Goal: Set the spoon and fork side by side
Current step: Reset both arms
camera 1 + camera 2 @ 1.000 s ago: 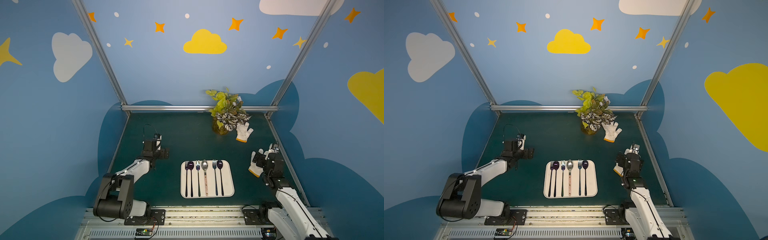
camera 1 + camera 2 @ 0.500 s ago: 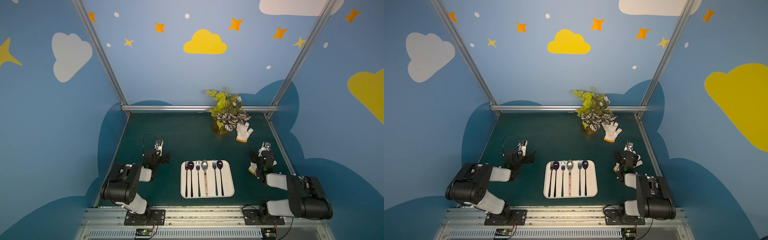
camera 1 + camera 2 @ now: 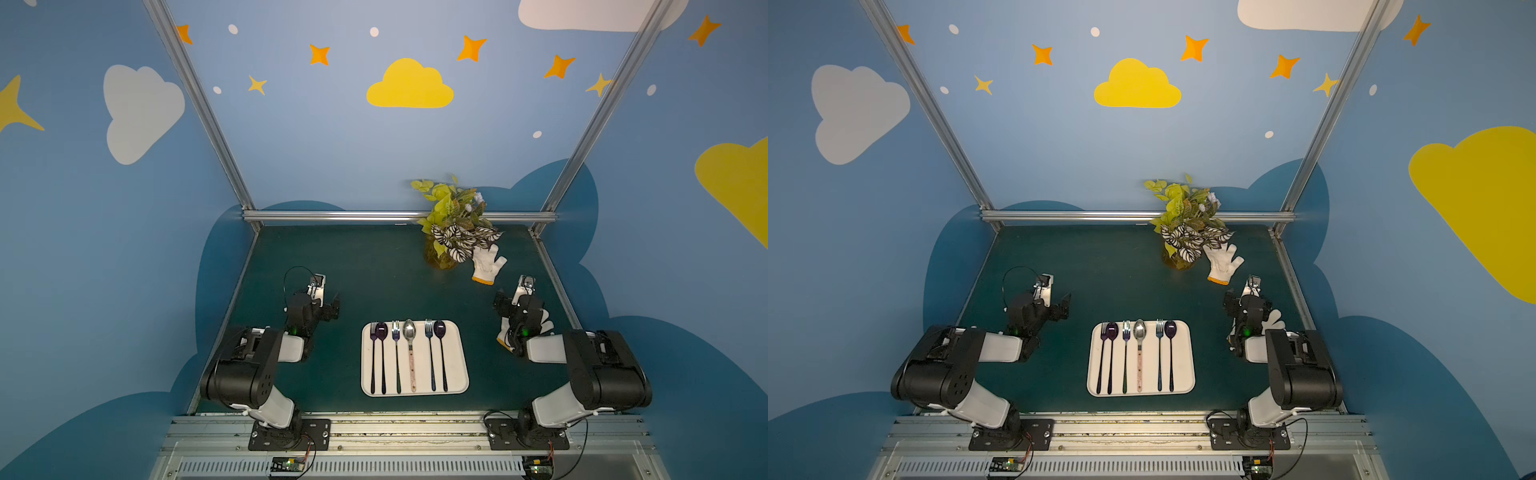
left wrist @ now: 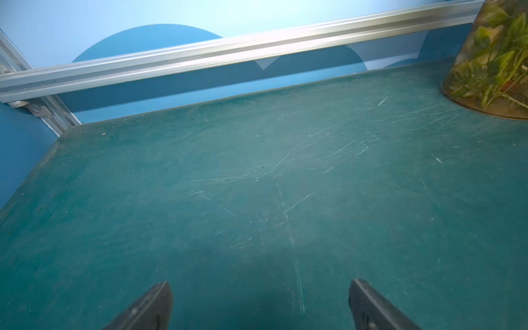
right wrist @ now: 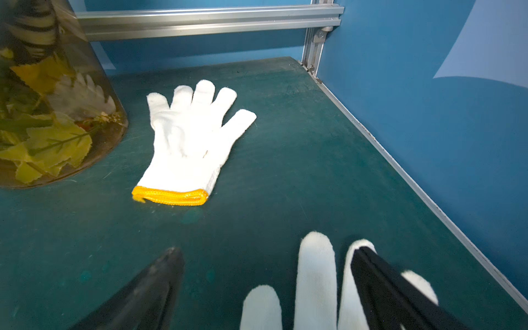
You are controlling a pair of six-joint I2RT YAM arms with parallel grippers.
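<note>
A white tray (image 3: 456, 365) (image 3: 1185, 365) lies at the front middle of the green table, and several pieces of cutlery rest on it in a row, handles toward the front. A silver spoon (image 3: 409, 331) (image 3: 1139, 331) lies in the middle with a fork (image 3: 395, 328) just to its left. Further forks and purple spoons flank them. My left gripper (image 3: 326, 296) (image 4: 260, 287) hovers open and empty left of the tray. My right gripper (image 3: 512, 293) (image 5: 267, 253) stands open right of the tray, nothing between its fingers.
A white glove (image 3: 546, 328) (image 5: 315, 271) lies under the right gripper. Another glove (image 3: 486, 264) (image 5: 188, 134) lies beside a vase of leaves (image 3: 451, 232) (image 4: 491, 63) at the back right. Metal rails (image 3: 399, 215) edge the table.
Both arms have folded back from a stretched-out pose to a tucked one, with little motion in the last half second. Both grippers stayed open. The cutlery has not moved.
</note>
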